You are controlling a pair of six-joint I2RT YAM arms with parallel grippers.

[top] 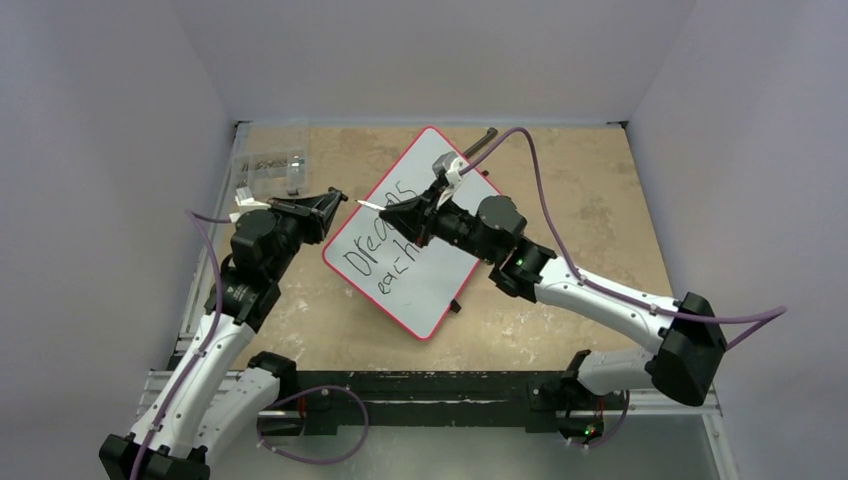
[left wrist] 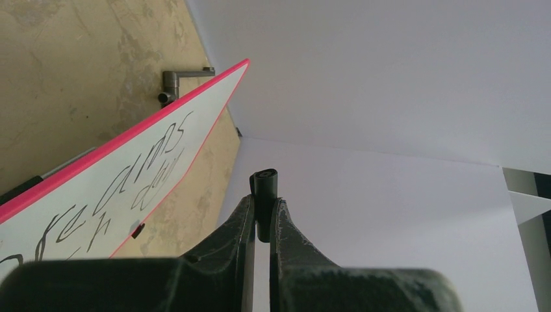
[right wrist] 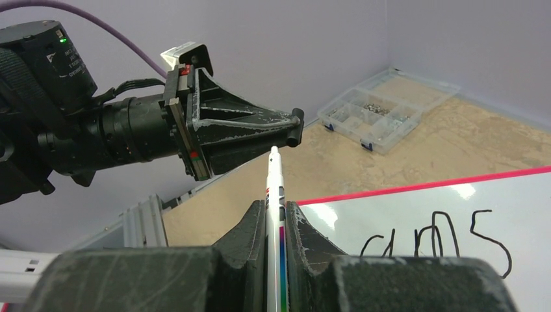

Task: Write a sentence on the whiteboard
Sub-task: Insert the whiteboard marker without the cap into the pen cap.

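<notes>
The large white whiteboard point(top: 440, 275), red-rimmed and round-cornered, lay skewed on the mottled tan tabletop point(top: 590, 200). We read its slanted black sentence point(top: 380, 250) as "Dreams each". Our left gripper point(top: 338, 199) pinched a black cap point(left wrist: 265, 183), and our right gripper point(top: 398, 214) clamped a slim white marker point(right wrist: 274, 188).

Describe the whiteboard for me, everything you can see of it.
The flat white rectangular whiteboard has rounded corners, a thin red rim and small black edge clips; its surface looks glossy. It lies cornerwise on the tan table, a grey metal bar at its far corner. A black handwritten sentence in two slanted lines covers its left part. The right gripper, jaws shut on a white pen, hangs over it, apparently not touching.
</notes>
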